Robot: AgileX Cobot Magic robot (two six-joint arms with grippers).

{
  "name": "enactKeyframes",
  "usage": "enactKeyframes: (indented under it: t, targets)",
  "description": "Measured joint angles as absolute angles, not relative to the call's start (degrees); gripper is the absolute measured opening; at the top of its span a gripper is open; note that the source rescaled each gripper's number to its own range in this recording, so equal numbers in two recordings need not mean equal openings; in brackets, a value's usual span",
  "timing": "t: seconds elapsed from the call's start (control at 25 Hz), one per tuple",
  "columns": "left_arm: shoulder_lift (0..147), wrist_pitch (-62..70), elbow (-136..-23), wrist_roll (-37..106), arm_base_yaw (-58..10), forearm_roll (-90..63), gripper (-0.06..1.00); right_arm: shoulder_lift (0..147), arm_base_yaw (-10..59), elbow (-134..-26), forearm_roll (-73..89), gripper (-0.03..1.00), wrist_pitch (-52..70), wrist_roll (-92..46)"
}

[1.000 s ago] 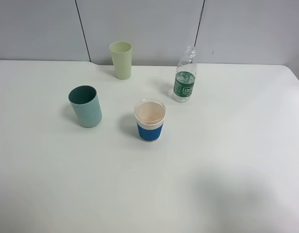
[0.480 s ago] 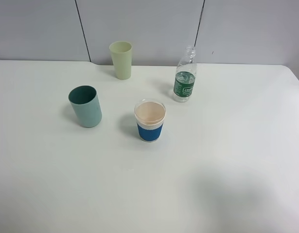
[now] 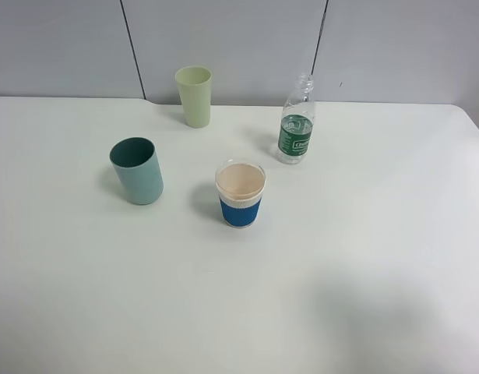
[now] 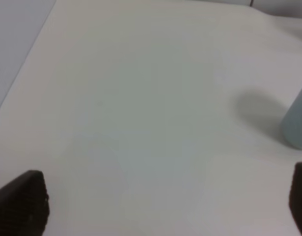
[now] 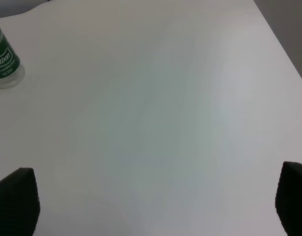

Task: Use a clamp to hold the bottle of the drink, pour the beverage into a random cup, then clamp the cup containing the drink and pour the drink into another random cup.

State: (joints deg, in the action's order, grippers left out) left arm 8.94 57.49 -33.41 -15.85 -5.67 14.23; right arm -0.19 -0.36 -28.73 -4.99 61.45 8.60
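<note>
The left claw (image 4: 160, 206) stands wide, its two dark, ribbed fingertips (image 4: 23, 201) at opposite edges of its wrist view with only bare white surface (image 4: 141, 98) between them. It holds nothing. Ahead of it and toward one fingertip, the pale lower wall of the teal cup (image 4: 297, 125) shows at the view's edge, with a soft shadow beside it. Nothing lies between the claw and that cup.

The right claw (image 5: 155, 206) is also spread wide and empty, dark fingertips (image 5: 15, 199) at both sides of its view over smooth matte surface. Ahead of it and off to one side stands the bottle (image 5: 3, 66), clear plastic with a dark green label and white lettering, well apart from the claw with open surface between.

From the high camera neither claw is in sight. The bottle (image 3: 296, 121) stands upright near the far edge, uncapped, taller than the cups. Nearer and to its left is a paper cup (image 3: 240, 195) with a blue sleeve and pale inside. The teal cup (image 3: 136, 171), a plain plastic tumbler with a darker inside, stands upright further left. A pale yellow-green tumbler (image 3: 195, 96) stands by the grey panelled wall (image 3: 223, 39).
</note>
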Motion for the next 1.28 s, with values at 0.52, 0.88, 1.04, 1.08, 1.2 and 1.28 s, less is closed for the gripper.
enactKeyframes:
  t: [0.52,0.88,1.04,1.08,1.2,1.28]
  targets:
    - [-0.17,61.64,-29.37,-16.6,-5.29,14.32,0.99,-0.19,-0.36,-28.73,-4.99,1.0,61.45,8.6]
    - [-0.17,61.76,-29.37,-15.89,-0.64,11.77,0.99,-0.19,-0.36,-28.73,-4.99,1.0,61.45,8.6]
    - [-0.17,61.16,-29.32,-8.58,-0.64,7.16,0.99,-0.19,-0.36,-28.73,-4.99,1.0,61.45,8.6]
    - [-0.17,61.15,-29.32,-7.9,-0.64,6.72,0.99,-0.19,-0.36,-28.73,-4.99,1.0,61.45,8.6]
    - [-0.17,61.1,-29.32,-6.84,-0.64,5.48,0.99,-0.19,-0.36,-28.73,-4.99,1.0,61.45,8.6]
    - [-0.17,61.1,-29.32,-6.82,-0.64,4.57,0.99,-0.19,-0.36,-28.73,-4.99,1.0,61.45,8.6]
